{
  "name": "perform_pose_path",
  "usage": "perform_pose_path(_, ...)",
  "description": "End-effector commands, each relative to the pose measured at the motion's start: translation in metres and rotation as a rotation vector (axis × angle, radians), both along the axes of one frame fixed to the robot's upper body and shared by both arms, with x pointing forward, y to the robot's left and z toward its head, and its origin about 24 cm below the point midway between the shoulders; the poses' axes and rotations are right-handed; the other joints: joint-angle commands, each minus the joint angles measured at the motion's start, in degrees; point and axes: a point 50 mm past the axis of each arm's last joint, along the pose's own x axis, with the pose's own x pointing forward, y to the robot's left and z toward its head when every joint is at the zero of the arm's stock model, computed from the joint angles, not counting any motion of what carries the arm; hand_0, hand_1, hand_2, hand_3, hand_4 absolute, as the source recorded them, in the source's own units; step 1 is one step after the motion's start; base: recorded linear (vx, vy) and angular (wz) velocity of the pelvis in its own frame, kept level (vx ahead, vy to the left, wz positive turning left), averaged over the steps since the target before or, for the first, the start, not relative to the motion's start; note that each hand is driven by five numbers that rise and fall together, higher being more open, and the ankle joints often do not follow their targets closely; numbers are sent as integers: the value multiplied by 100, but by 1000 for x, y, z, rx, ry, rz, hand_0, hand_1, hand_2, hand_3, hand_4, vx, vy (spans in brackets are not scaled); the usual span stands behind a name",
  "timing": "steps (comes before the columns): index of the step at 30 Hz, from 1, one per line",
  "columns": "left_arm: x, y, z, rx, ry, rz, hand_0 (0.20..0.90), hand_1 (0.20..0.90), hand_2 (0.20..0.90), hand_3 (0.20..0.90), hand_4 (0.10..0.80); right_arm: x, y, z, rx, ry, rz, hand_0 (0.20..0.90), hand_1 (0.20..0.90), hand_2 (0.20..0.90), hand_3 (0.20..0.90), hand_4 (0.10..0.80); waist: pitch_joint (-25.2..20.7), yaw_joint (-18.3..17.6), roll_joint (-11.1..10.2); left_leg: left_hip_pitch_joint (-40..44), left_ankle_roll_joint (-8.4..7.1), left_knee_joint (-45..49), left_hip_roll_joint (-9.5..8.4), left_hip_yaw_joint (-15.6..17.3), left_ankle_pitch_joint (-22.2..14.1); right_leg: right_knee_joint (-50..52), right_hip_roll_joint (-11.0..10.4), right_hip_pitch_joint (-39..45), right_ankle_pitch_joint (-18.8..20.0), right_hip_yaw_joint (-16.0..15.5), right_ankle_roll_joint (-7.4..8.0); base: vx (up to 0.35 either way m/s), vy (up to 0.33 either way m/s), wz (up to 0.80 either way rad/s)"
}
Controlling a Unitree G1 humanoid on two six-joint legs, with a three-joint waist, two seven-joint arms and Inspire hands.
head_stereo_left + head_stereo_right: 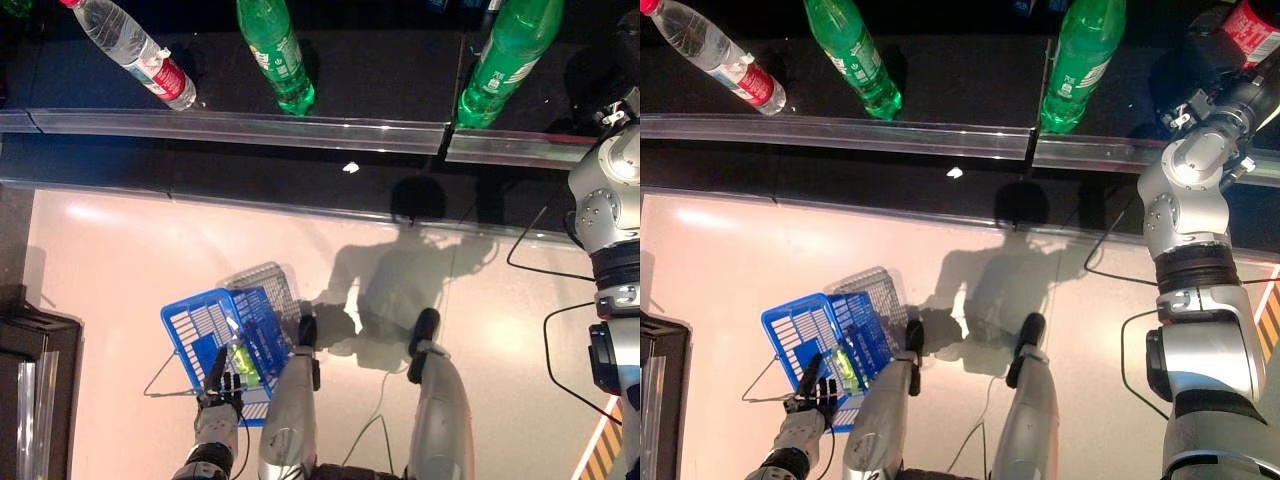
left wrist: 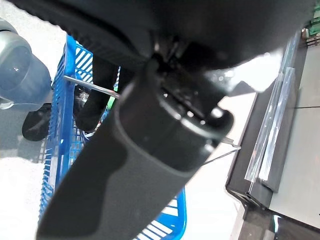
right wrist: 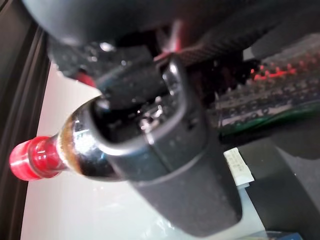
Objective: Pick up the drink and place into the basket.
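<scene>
Nearest, low over the floor, the blue basket [image 1: 205,330] is hung from its wire handle, round which the left robot hand [image 1: 222,385] is curled; a green item is already seen inside it. Farther off, at the shelf's right end, the right robot hand [image 3: 150,115] is closed round a dark cola bottle [image 3: 75,150] with a red cap [image 3: 24,159], the grip seated on the body just below the shoulder. The bottle is judged full and fairly heavy, stiff but smooth and apt to slip, so a hold round the body is preferred over the neck. Along the shelf's front edge two green bottles [image 1: 278,55] [image 1: 510,55] and a clear water bottle [image 1: 135,50] are left standing.
</scene>
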Motion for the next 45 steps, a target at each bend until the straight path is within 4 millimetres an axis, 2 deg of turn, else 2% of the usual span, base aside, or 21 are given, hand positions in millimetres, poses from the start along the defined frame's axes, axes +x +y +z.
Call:
perform_pose_path(1,-56,93,13,302,70,193,300,300,300,200,100,-36,-4,68,-159,-307,-22,300,300,300,200,100,-129,-135,26,-203,394,503,-271,-91,572,70,158,598,-675,-68,-181,-53,21,3)
perform_pose_path(9,-59,93,12,299,77,224,300,300,300,200,100,-45,4,45,-230,-305,31,300,300,300,200,100,-329,-314,-101,215,355,587,-223,54,441,-1,130,1106,-753,-61,-193,-22,48,5)
perform_pose_path(13,-57,90,12,316,56,225,300,300,300,200,100,-48,8,25,-264,-270,95,300,300,300,200,100,-547,-418,-185,428,350,580,-218,110,398,-82,112,1387,-755,-46,-203,49,62,7)
perform_pose_path(18,-50,89,19,381,-17,203,300,300,300,200,100,-60,23,-6,-332,-237,212,300,300,300,200,100,-812,-564,-384,730,329,637,-141,191,319,-150,126,1789,-818,-26,-222,82,33,-1)
perform_pose_path(21,-43,86,26,438,-68,178,300,300,300,200,100,-69,39,-27,-351,-225,305,300,300,300,200,100,-947,-642,-533,973,342,570,-68,261,255,-247,184,2053,-826,-7,-228,86,-11,-4)
perform_pose_path(23,-47,87,28,456,-89,190,300,300,300,200,100,-75,50,-36,-366,-238,390,300,300,300,200,100,-1042,-665,-614,1113,348,463,-39,302,222,-348,224,2207,-825,8,-207,64,-20,-5)
perform_pose_path(24,-47,87,28,458,-87,189,300,300,300,200,100,-75,50,-37,-365,-235,390,300,300,300,200,100,-1043,-659,-622,1135,348,447,-40,306,227,-365,225,2230,-819,7,-206,67,-20,-5)
perform_pose_path(26,-46,88,31,482,-102,186,300,300,300,200,100,-84,70,-43,-404,-233,525,300,300,300,200,100,-1184,-714,-702,1326,371,244,-20,381,173,-520,271,2403,-795,47,-172,64,-13,-3)
perform_pose_path(30,-45,87,33,499,-111,184,300,300,300,200,100,-89,84,-53,-405,-214,654,300,300,300,200,100,-1322,-752,-742,1510,372,35,-1,442,179,-687,331,2564,-768,74,-145,43,8,-2)
perform_pose_path(32,-45,87,35,520,-131,177,300,300,300,200,100,-91,99,-59,-417,-188,806,300,300,300,200,100,-1412,-752,-769,1634,371,-87,8,469,198,-795,372,2686,-748,91,-132,37,21,-4)
perform_pose_path(36,-36,85,48,664,-138,26,300,300,300,200,100,-97,129,-67,-400,-185,1084,300,300,300,200,100,-1537,-696,-779,1772,375,-267,29,499,235,-929,405,2827,-704,58,-117,4,13,1)
perform_pose_path(40,-12,79,76,905,-152,-232,300,300,300,200,100,-112,159,-67,-413,-233,1339,300,300,300,200,100,-1585,-561,-772,1816,413,-470,-37,490,195,-1043,389,2864,-606,20,-65,-67,42,5)
perform_pose_path(45,-8,78,84,980,-198,-298,300,300,300,200,100,-119,187,-64,-442,-288,1524,300,300,300,200,100,-1605,-404,-734,1797,421,-539,-96,415,230,-1142,377,2917,-564,-43,-48,-54,41,3)
